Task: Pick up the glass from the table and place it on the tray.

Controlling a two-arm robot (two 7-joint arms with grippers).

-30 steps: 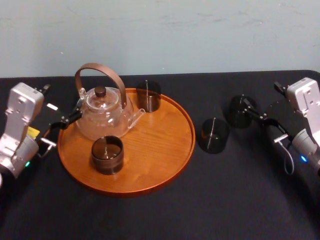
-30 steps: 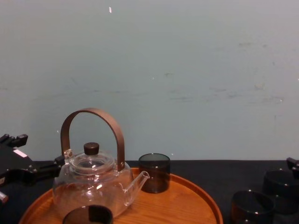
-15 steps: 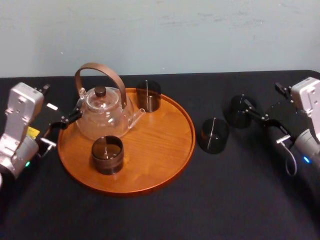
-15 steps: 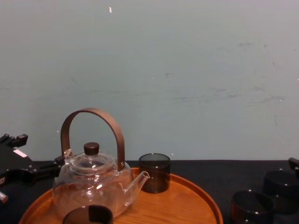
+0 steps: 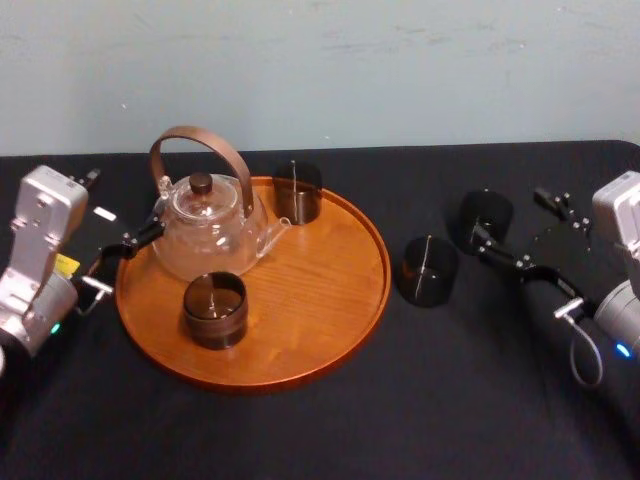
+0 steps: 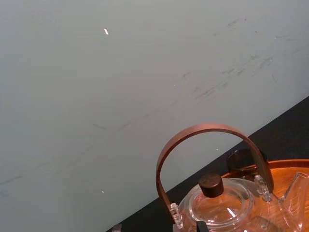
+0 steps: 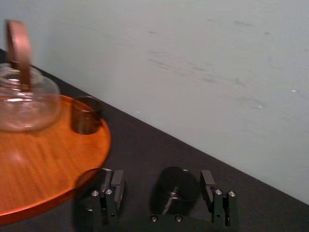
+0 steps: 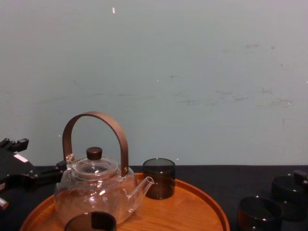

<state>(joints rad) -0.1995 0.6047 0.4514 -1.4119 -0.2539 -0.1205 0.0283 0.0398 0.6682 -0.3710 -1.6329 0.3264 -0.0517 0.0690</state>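
Note:
Two dark smoky glasses stand on the black table (image 5: pixel 330 430) right of the tray: one (image 5: pixel 428 270) nearer the tray and one (image 5: pixel 485 219) farther back. My right gripper (image 5: pixel 515 222) hovers open just right of the farther glass (image 7: pixel 176 186), which sits ahead of the gap between its fingers (image 7: pixel 111 191), untouched. The nearer glass (image 7: pixel 87 181) shows behind one finger. The round wooden tray (image 5: pixel 330 290) carries a glass teapot (image 5: pixel 205 225) and two more dark glasses (image 5: pixel 297 192) (image 5: pixel 214 309). My left gripper (image 5: pixel 115 208) rests open at the tray's left edge beside the teapot.
A pale wall rises behind the table's far edge (image 5: pixel 400 146). The tray's near right part (image 5: pixel 320 260) is bare wood. In the chest view the two table glasses (image 8: pixel 260 212) (image 8: pixel 288 190) sit low at the right, past the tray rim (image 8: pixel 211 202).
My right gripper has moved toward the farther glass, staying open. The left arm and all glasses have not moved.

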